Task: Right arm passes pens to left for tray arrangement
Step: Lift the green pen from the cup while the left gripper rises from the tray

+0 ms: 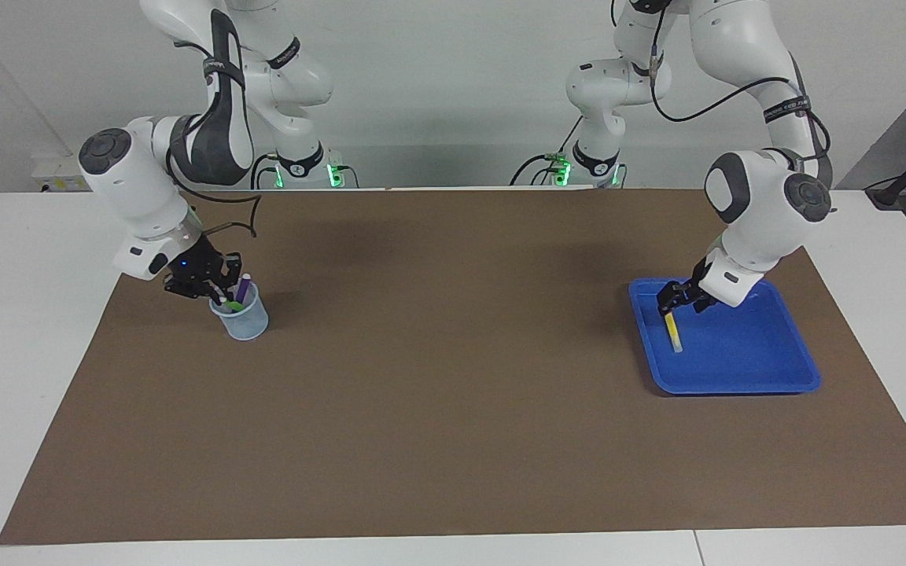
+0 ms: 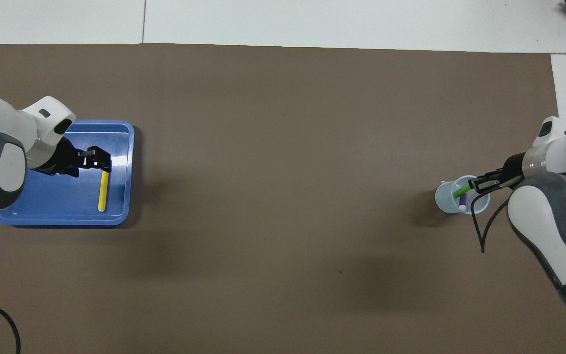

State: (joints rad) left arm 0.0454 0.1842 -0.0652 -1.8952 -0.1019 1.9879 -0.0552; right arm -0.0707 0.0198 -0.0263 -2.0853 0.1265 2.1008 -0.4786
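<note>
At the left arm's end of the bench we see the tray holding the yellow pen, the left gripper over it, fingers apart. Both views show the right gripper clamped on the green pen in the cup.

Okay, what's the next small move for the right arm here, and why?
Probably lift straight up. The right gripper is shut on the green pen in the cup, where the purple pen also stands. The yellow pen already lies in the blue tray, with the left gripper over it, so green likely goes next.
</note>
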